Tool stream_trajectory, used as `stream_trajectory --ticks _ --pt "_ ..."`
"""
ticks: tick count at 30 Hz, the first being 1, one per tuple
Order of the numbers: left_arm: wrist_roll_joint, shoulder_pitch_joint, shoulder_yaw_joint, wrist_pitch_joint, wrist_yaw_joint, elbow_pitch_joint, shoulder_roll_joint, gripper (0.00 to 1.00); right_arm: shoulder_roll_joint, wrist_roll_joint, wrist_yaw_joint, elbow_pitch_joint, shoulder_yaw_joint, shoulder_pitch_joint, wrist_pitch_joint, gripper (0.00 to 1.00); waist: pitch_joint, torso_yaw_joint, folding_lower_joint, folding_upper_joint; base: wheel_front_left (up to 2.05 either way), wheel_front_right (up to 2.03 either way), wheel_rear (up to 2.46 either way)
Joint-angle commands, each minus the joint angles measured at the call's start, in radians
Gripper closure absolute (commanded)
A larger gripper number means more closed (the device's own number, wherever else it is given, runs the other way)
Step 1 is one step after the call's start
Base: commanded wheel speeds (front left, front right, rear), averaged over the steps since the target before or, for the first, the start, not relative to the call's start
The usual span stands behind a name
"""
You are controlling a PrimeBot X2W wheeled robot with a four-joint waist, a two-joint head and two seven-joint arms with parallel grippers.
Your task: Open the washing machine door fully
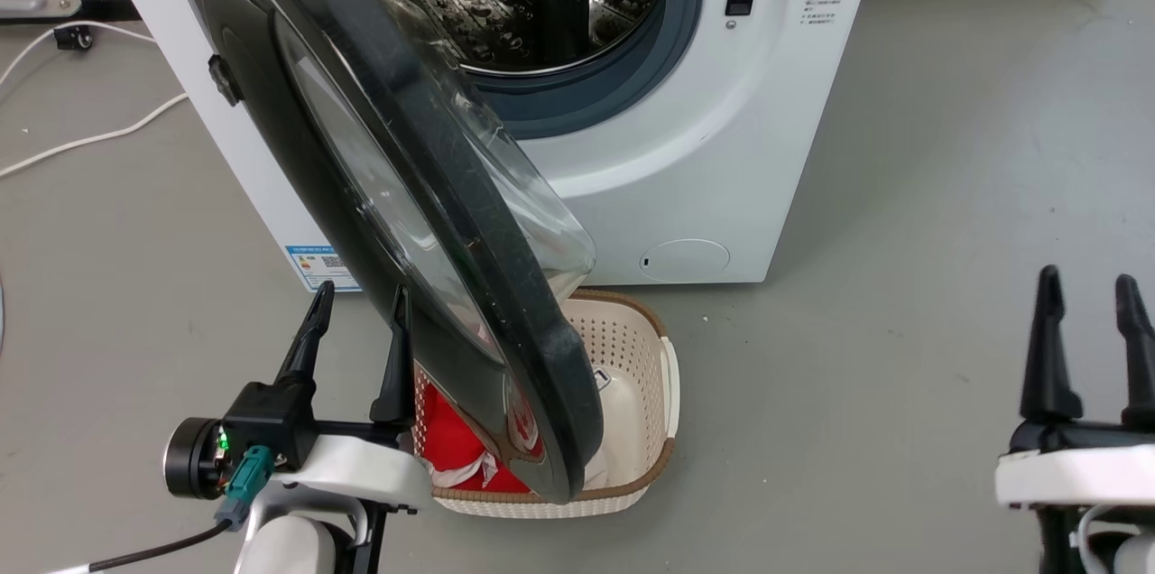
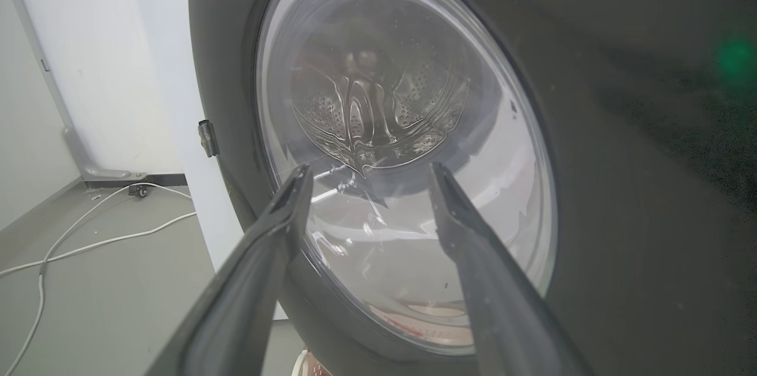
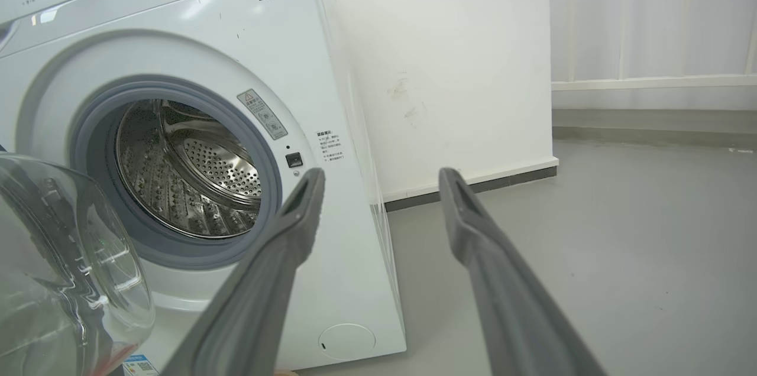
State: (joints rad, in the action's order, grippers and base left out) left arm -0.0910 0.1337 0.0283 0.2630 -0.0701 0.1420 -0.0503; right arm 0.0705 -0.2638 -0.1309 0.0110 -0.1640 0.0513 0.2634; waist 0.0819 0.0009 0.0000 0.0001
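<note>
Counted: one washing machine (image 1: 722, 150), one washing machine door (image 1: 451, 186), one basket (image 1: 669, 393), one red cloth (image 1: 451, 439), two grippers: left gripper (image 1: 361, 290), right gripper (image 1: 1087, 276).

basket (image 1: 632, 348) before washing machine (image 1: 722, 177), door (image 1: 555, 384) hanging above basket

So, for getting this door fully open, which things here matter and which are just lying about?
Job: washing machine door; washing machine; left gripper, open, facing the door's outer side.
Lying about: basket holding red cloth; white cable.

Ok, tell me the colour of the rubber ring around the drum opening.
Bluish grey. The rubber ring shows best in the right wrist view.
</note>
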Motion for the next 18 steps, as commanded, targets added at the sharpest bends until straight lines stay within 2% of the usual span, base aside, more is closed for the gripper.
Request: stream_trajectory --ticks 1,5,8,11,18 --pt "0.004 -0.009 -0.001 0.003 0.002 0.002 0.0 0.0 -0.007 0.017 0.0 -0.009 0.004 -0.019 0.001 0.0 -0.003 -0.001 0.0 -0.0001 0.0 0.0 0.0" --pt "0.007 -0.016 -0.005 0.003 -0.001 0.003 0.0 0.0 -0.016 0.156 0.0 -0.064 0.042 -0.059 -0.017 0.0 -0.009 -0.002 0.0 -0.0001 0.0 0.0 0.0" --pt "0.009 -0.021 -0.007 0.003 -0.005 0.006 0.0 0.0 -0.019 0.215 0.0 -0.088 0.078 -0.086 -0.033 0.0 -0.014 -0.001 0.0 -0.0001 0.0 0.0 0.0" --pt "0.011 -0.022 -0.006 0.003 -0.006 0.007 0.0 0.0 -0.021 0.234 0.0 -0.099 0.1 -0.104 -0.049 0.0 -0.018 0.0 0.0 -0.0001 0.0 0.0 0.0" --pt "0.013 -0.026 -0.005 0.003 -0.009 0.01 0.0 0.0 -0.022 0.183 0.0 -0.098 0.106 -0.126 -0.06 0.0 -0.027 0.001 0.0 -0.0001 0.0 0.0 0.0"
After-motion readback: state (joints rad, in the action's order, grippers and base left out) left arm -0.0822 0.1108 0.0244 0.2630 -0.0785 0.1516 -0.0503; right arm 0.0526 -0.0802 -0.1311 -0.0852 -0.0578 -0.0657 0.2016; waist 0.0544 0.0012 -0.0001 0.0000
